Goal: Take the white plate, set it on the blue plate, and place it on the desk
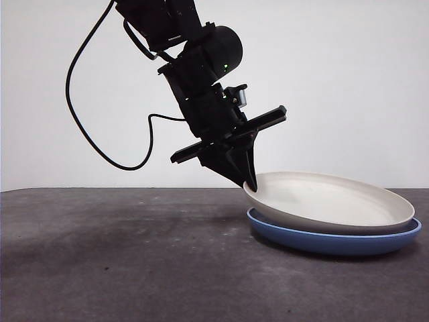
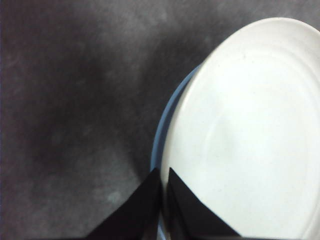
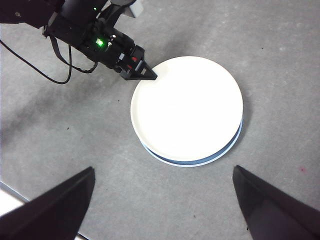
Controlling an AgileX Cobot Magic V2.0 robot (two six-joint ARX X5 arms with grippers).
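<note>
The white plate lies on the blue plate at the right of the desk, slightly tilted, its left rim raised. My left gripper comes down from the upper left and is shut on the white plate's left rim. In the left wrist view its jaws pinch the rim of the white plate, with a sliver of blue plate beneath. My right gripper is open, high above both plates, and holds nothing. The blue plate's edge shows under the white one.
The left arm's black cable loops down on the left above the desk. The dark grey desk spreads around the plates on all sides.
</note>
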